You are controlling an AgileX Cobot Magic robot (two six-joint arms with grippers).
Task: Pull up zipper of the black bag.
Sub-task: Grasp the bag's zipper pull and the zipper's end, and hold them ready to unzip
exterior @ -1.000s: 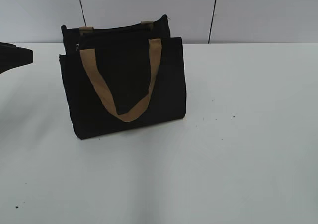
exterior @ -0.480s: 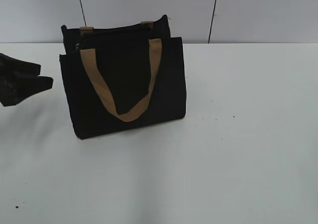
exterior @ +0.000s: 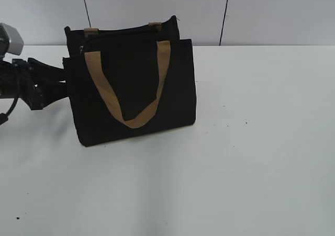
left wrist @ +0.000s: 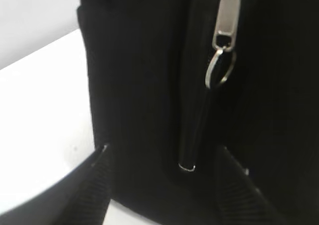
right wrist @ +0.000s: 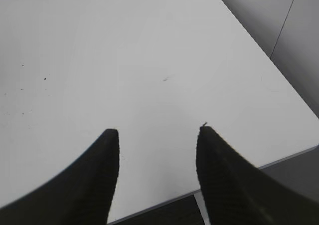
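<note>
The black bag (exterior: 136,89) stands upright on the white table, its tan handle (exterior: 131,122) hanging down the front. The zipper (exterior: 81,49) shows as a tiny silver glint at the bag's upper left corner. In the left wrist view the zipper (left wrist: 224,35) is a silver tab with a ring hanging on the black zip line of the bag's side (left wrist: 139,85). My left gripper (exterior: 62,81) is at the bag's left side. Its fingers (left wrist: 163,150) are open, close to the fabric and below the ring, holding nothing. My right gripper (right wrist: 158,131) is open and empty above bare table.
The white table (exterior: 251,142) stretches to the right and front of the bag. A grey panelled wall (exterior: 261,11) stands behind it. The right wrist view shows the table's edge (right wrist: 279,157) near the right gripper.
My left arm has come in from the left edge to the bag's left side. The bag has not moved.
</note>
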